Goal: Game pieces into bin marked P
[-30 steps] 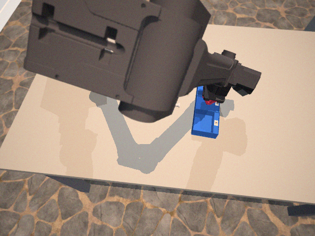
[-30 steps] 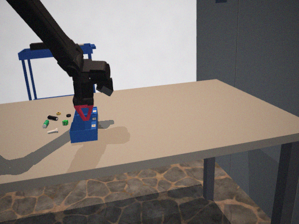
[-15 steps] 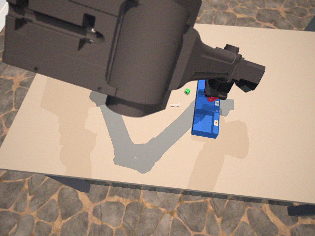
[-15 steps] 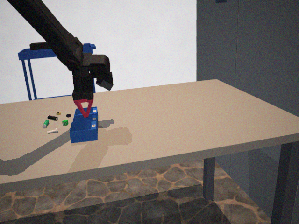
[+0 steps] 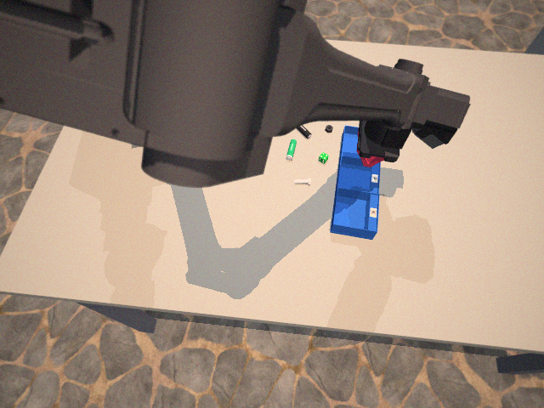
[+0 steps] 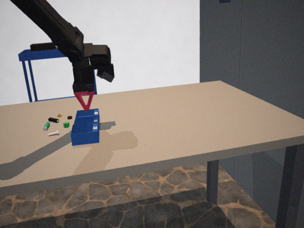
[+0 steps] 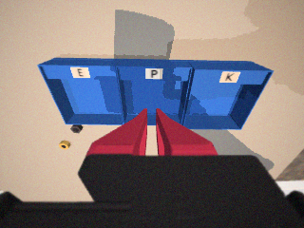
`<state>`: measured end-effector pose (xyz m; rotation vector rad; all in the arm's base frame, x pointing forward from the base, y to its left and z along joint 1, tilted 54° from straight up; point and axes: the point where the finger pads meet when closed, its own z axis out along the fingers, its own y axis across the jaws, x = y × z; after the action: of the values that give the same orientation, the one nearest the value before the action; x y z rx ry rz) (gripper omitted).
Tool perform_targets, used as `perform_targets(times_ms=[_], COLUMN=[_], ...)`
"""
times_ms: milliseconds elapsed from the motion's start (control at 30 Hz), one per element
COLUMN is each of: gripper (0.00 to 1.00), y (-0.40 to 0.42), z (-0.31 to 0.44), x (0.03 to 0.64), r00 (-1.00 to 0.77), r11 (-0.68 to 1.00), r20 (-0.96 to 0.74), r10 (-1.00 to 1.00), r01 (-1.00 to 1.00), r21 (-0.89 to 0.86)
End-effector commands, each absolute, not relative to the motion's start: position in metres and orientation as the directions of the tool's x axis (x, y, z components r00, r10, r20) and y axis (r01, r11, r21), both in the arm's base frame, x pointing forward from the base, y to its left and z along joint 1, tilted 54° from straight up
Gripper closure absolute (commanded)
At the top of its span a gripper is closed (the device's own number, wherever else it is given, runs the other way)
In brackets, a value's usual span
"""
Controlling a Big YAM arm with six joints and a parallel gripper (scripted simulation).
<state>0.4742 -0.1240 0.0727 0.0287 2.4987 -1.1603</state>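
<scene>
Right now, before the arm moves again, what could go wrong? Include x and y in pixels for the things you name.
The gripper (image 5: 369, 165) (image 6: 86, 109) (image 7: 151, 113) hangs close above the bins (image 5: 353, 231) (image 6: 85, 138) (image 7: 152, 63), so dipping too early might knock or shove them. The green die (image 5: 323, 157) (image 6: 66, 124) lies near the bins' side, so a wide reach for it could bump their wall. The green battery (image 5: 291, 150) (image 6: 46, 126) shares the die's colour and might get picked by mistake.

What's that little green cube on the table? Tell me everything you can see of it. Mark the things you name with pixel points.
The small green cube (image 5: 323, 157) (image 6: 66, 124) looks like a die: bright green, with pale spots on its faces and a hard, plastic look. It rests flat on a face on the tabletop, outside the blue bins (image 5: 356, 234) (image 6: 85, 138), between them and the green battery-like cylinder (image 5: 291, 150) (image 6: 46, 126). Only the table touches it.
</scene>
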Motion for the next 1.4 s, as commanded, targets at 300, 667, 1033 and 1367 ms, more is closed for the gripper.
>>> perform_targets(times_ms=[300,667,1033,1367], gripper=[0.91,0.91,0.91,0.91], y=[-0.121,-0.121,-0.127,-0.11], z=[0.082,0.081,0.071,0.069], x=[0.478,0.478,0.474,0.482], r00=[-0.916,-0.916,-0.924,-0.913], r11=[0.661,0.661,0.659,0.664], r20=[-0.377,-0.377,-0.359,-0.38], r10=[-0.138,-0.138,-0.132,-0.147], r01=[0.198,0.198,0.189,0.193], r21=[-0.724,-0.724,-0.728,-0.722])
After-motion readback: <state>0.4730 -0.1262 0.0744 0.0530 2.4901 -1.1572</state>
